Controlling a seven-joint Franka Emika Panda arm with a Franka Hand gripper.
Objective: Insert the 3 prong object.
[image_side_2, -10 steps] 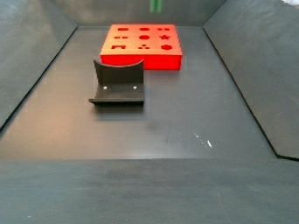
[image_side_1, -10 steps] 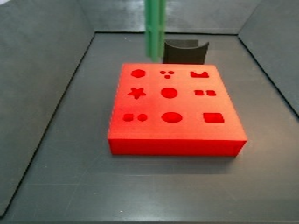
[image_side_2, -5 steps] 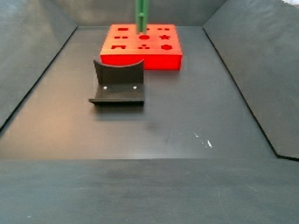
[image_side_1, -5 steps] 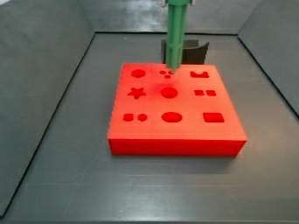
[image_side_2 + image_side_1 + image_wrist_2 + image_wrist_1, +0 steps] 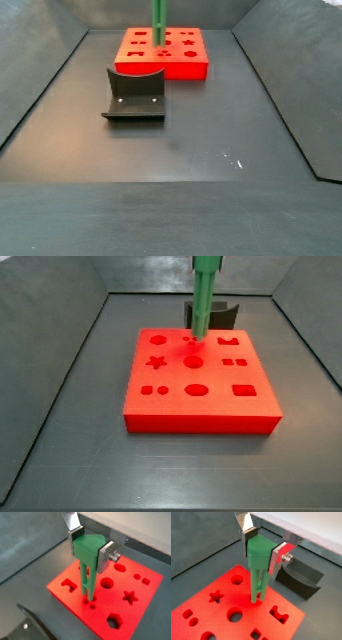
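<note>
My gripper point(image 5: 264, 546) is shut on the 3 prong object point(image 5: 258, 562), a bright green bar held upright with its prongs down; both wrist views show this grip point(image 5: 91, 548). The prong tips hover close above the three small holes on the top of the red block point(image 5: 211, 614), near its far edge. In both side views the green bar point(image 5: 203, 296) point(image 5: 159, 20) hangs down from the top edge towards the block point(image 5: 201, 406) point(image 5: 167, 68). The gripper itself is out of one side view, and only its finger tips show at the top edge of the other.
The fixture point(image 5: 222, 314) stands just behind the red block, and in a side view it is nearer the camera point(image 5: 135, 95). It also shows in both wrist views point(image 5: 301, 579) point(image 5: 33, 622). Grey walls enclose the dark floor point(image 5: 201, 160).
The green bar has moved right from behind the block to over the three small holes. It has come down until its tips are just above the block's top.
</note>
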